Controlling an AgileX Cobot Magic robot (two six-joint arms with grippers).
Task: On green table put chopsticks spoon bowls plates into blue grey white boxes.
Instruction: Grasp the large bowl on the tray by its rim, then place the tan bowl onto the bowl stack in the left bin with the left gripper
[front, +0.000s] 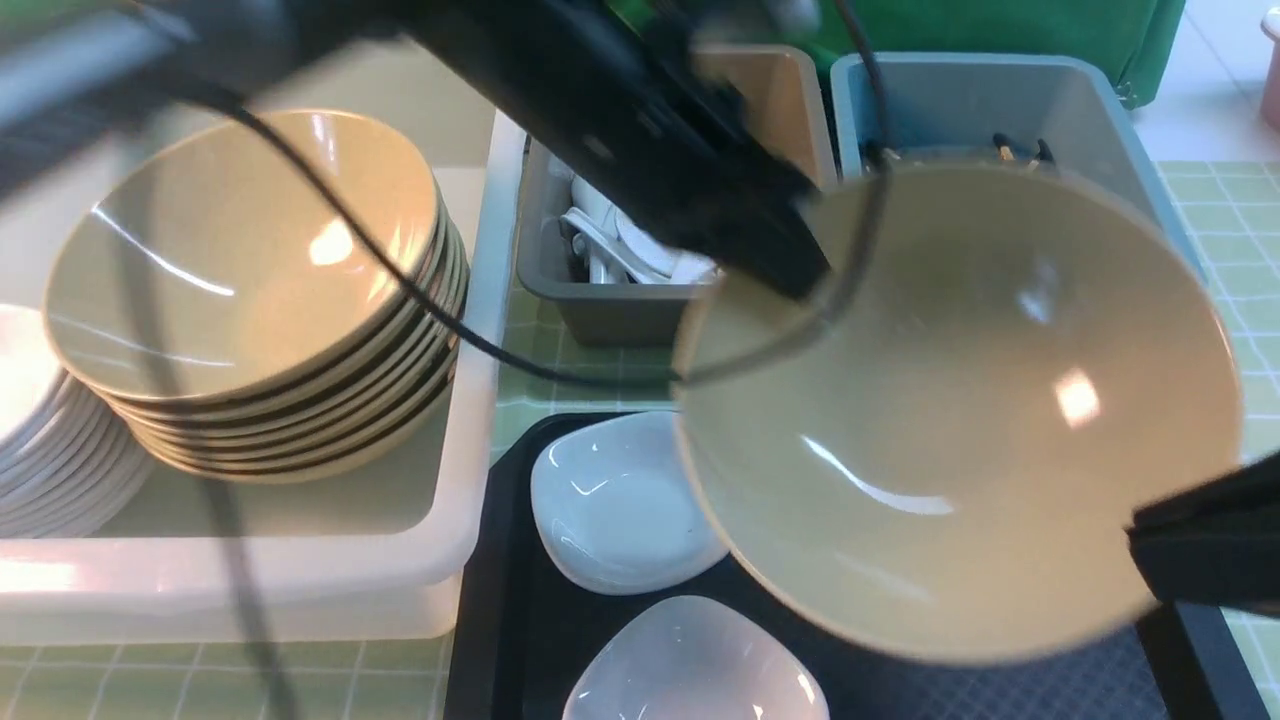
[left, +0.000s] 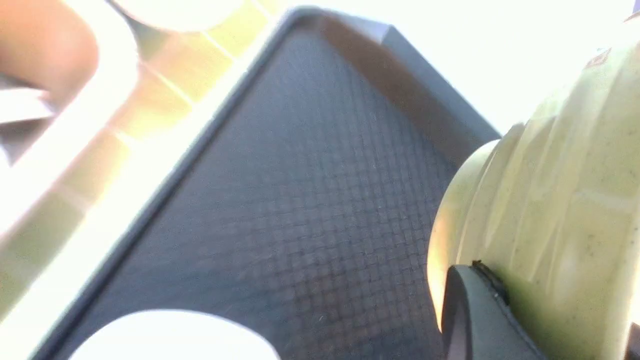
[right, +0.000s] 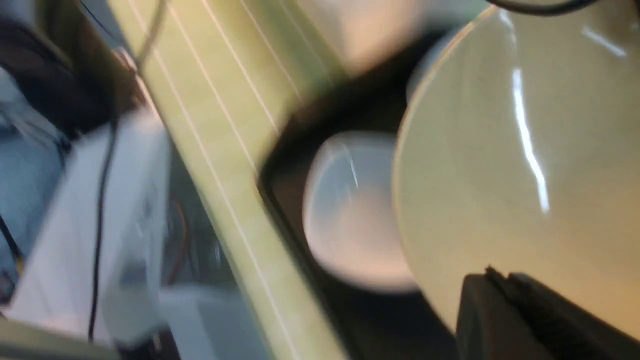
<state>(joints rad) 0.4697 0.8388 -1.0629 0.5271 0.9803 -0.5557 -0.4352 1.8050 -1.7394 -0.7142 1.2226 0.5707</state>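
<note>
Sitting left of the black tray (front: 505, 600), the white tub (front: 250, 590) has a stack of tan bowls (front: 250, 260) in it. One more bowl (front: 960, 400) hangs tilted over the tray's right half, pinched at its rim by both the left pincer (front: 790, 270) and the right pincer (front: 1150, 545). Two little white plates (front: 620, 500) lie on the tray toward its left side, one half hidden by that bowl.

The table (front: 120, 685) (green, gridded) carries a tub (front: 480, 400) at 9 o'clock, grey box (front: 600, 315) and blue box (front: 1130, 120) at 12, tray (front: 500, 600) at 6.
</note>
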